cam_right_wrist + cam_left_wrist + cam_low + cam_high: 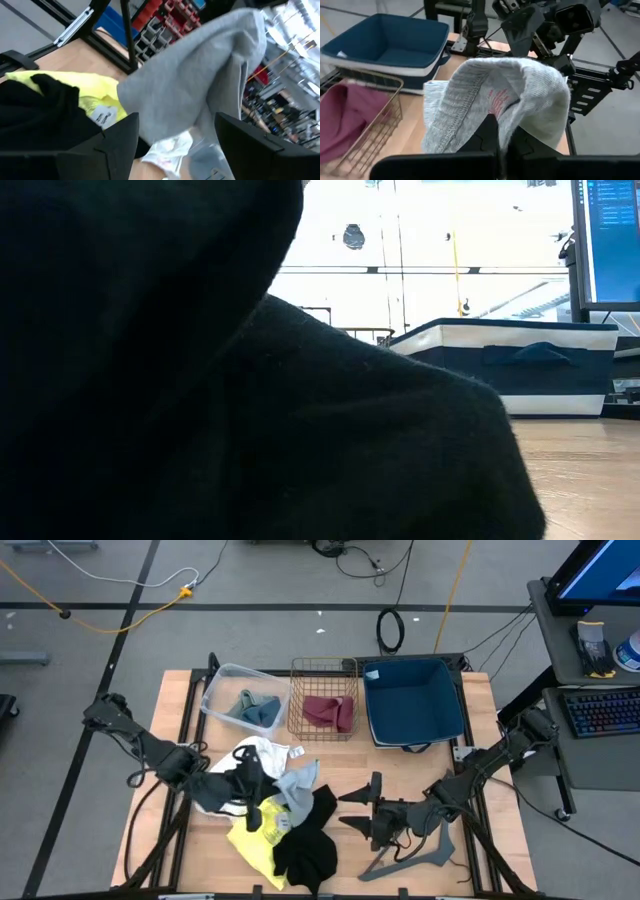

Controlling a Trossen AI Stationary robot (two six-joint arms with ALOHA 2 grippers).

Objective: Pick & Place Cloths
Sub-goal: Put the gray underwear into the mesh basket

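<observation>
My left gripper (262, 790) is shut on a grey cloth (297, 785) above the pile at the table's near middle. In that pile lie a white cloth (255, 752), a yellow cloth (252, 838) and a black cloth (306, 848). My right gripper (368, 808) stands open to the right of the pile, its fingers pointing level at the grey cloth (200, 85) without touching it. A teal cloth (255, 708) lies in the clear bin and a maroon cloth (328, 712) in the wire basket. In the low view the black cloth (200, 400) fills most of the picture. My left gripper pinches a gathered part of the grey cloth (492, 112) between its two fingers; how many layers, I cannot tell. The fingers come from the table's left, slanting a little down. The cloth is raised and bulges ahead of the fingers, its hem seam (462, 100) showing, the rest hanging slack.
At the far side stand a clear plastic bin (222, 680), a wire basket (300, 690) and a blue bin (452, 700). A grey plastic hanger (425, 855) lies near the front edge under my right arm. Bare wood shows at the near right.
</observation>
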